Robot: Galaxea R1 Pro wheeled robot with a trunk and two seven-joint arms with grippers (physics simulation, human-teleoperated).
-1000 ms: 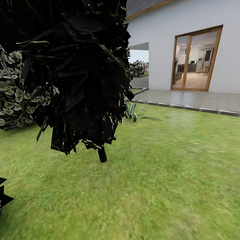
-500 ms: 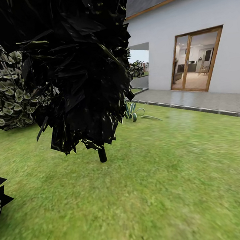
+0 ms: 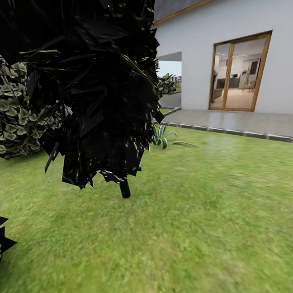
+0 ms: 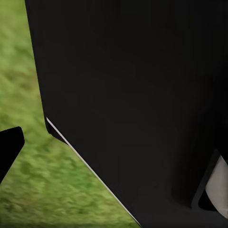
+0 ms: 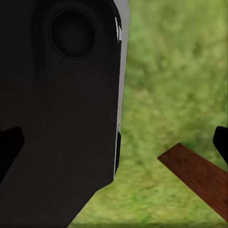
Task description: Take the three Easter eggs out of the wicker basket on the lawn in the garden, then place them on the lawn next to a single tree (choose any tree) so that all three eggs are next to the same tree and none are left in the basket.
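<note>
Head view, left to right: pale-leaved bush [image 3: 0, 122], then a dark cypress-like tree [image 3: 89, 80] on a thin stub trunk [image 3: 124, 188], spiky plant [image 3: 163, 138], paved strip [image 3: 253, 127], white house [image 3: 222, 15] with glass door [image 3: 239, 73]. Lawn [image 3: 197, 231] covers the foreground. No eggs or wicker basket to place here, so their location can't be given.

Left wrist view: black robot body over grass, 1 dark fingertip [image 4: 10, 147] at the edge. Right wrist view: 2 dark fingertips at opposite edges, so the right gripper [image 5: 116, 145] reads spread apart, nothing between; brown plank [image 5: 199, 178] on the grass. Left claw state: cannot tell.

Step looks like searching. Best move: turn the base and head slowly to find the basket, arms tucked, and don't settle on this dark tree.
</note>
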